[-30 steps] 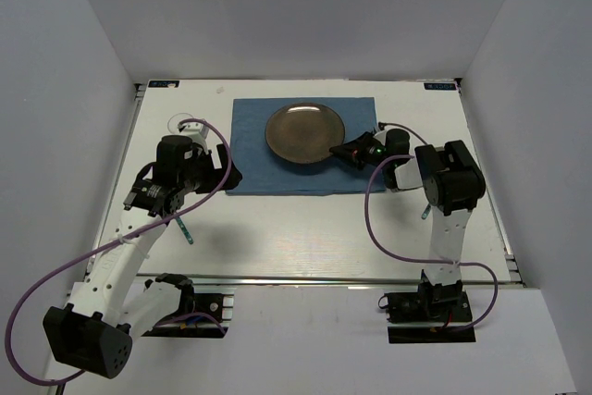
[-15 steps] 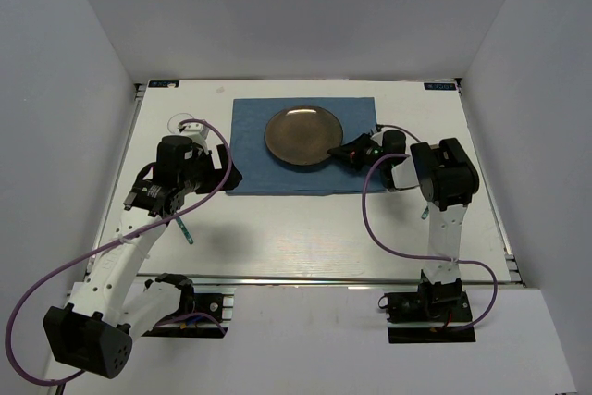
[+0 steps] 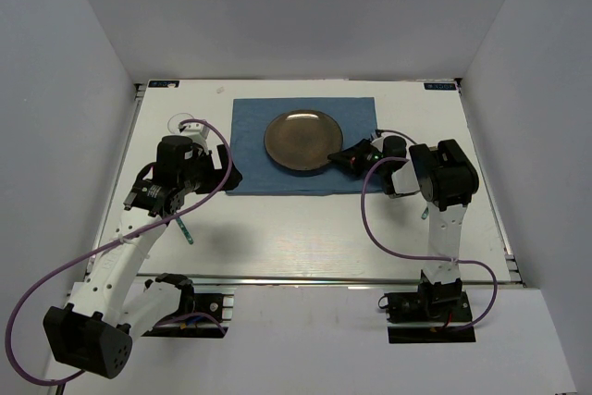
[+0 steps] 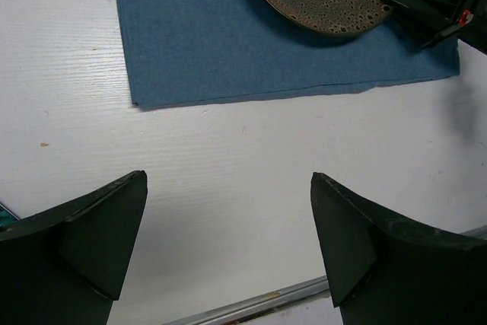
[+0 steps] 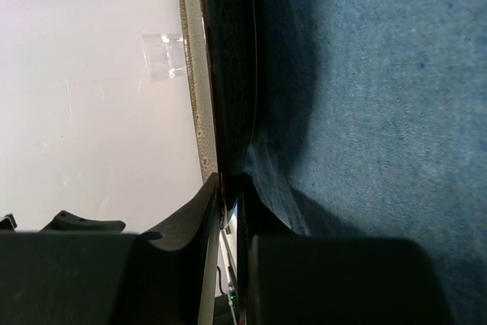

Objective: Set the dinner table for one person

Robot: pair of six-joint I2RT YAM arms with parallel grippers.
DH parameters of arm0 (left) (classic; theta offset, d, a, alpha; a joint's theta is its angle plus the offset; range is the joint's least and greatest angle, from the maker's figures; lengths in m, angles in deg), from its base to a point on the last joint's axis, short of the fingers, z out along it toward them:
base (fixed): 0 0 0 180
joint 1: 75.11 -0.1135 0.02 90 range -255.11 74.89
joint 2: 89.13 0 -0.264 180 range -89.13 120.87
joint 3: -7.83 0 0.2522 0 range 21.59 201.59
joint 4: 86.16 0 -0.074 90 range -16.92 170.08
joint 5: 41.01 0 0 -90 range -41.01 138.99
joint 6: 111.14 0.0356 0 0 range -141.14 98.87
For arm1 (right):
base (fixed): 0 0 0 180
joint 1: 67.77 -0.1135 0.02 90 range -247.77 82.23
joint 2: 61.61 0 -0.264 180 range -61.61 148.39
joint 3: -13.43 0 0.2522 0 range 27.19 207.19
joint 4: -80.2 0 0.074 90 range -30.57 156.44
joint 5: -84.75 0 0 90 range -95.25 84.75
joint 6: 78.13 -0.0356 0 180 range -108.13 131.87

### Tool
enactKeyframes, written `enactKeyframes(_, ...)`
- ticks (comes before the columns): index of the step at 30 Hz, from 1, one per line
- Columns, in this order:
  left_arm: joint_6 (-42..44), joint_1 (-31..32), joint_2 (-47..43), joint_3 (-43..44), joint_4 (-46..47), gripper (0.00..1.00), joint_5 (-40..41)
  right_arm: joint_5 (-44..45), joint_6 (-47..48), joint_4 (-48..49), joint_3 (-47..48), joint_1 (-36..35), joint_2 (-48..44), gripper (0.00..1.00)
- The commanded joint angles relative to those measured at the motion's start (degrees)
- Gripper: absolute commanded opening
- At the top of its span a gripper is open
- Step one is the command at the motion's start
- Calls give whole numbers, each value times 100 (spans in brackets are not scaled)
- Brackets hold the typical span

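Brown, speckled plate (image 3: 302, 141) lies over the blue placemat (image 3: 250, 145) at the far middle of your white table (image 3: 305, 228). Your right gripper (image 3: 344, 156) is clamped on the plate's right rim. Your left gripper (image 4: 228, 180) hangs spread wide and empty above bare table, just beside the placemat's near edge.

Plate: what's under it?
The blue placemat lies under the brown plate, itself on the white dinner table. The mat's patch beneath the plate is covered, so anything there can't be seen. The right gripper is clamped on the plate's rim.
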Motion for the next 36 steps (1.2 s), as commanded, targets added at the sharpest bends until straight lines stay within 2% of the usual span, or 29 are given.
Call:
enactKeyframes(1, 52, -21, -134, -35, 127, 98, -108, -373, -181, 1644, 102, 3, -208, 0)
enactKeyframes(4, 52, -21, -126, -35, 127, 98, -108, -373, -190, 1644, 58, 3, -191, 0)
enactKeyframes(5, 43, -21, -143, -35, 127, 98, -108, -373, -182, 1644, 49, 12, -199, 10)
enactKeyframes(7, 43, -21, -143, -35, 127, 98, -99, -364, -173, 1661, -12, 12, -225, 23)
enactKeyframes(8, 52, -21, -143, -35, 127, 98, -91, -355, -164, 1661, -30, 21, -252, 32)
enactKeyframes(12, 43, -21, -143, -35, 118, 98, -91, -373, -129, 1688, -126, 12, -287, 33)
enactKeyframes(14, 43, -21, -152, -35, 118, 98, -73, -434, -111, 1696, -135, 21, -313, 45)
enactKeyframes(15, 43, -21, -143, -35, 127, 98, -73, -452, -111, 1705, -144, 21, -305, 57)
enactKeyframes(17, 43, -21, -143, -26, 118, 98, -55, -452, -129, 1740, -266, 21, -383, 89)
enactKeyframes(25, -44, 31, -126, -17, 48, 98, 173, -268, 240, 1460, -908, 345, -945, 89)
enactKeyframes(29, -158, 31, -82, 18, -22, 98, 567, -355, 275, 1415, -1049, 522, -1201, 89)
enactKeyframes(31, -325, 31, -3, 62, -128, 98, 917, -311, 380, 1048, -1119, 627, -1533, 89)
enactKeyframes(32, -404, -47, 24, 96, -180, 98, 1042, -250, 659, 802, -1137, 645, -1674, 89)
enactKeyframes(34, -754, -48, 207, 219, -347, 98, 1560, 232, 1257, -697, -1067, 636, -2350, 89)
enactKeyframes(35, -939, -48, 295, 281, -435, 98, 1710, 547, 2052, -1434, -962, 627, -2587, 89)
enactKeyframes(36, -1098, -48, 375, 455, -601, 98, 2059, 1359, 2469, -2216, -639, 540, -3112, 89)
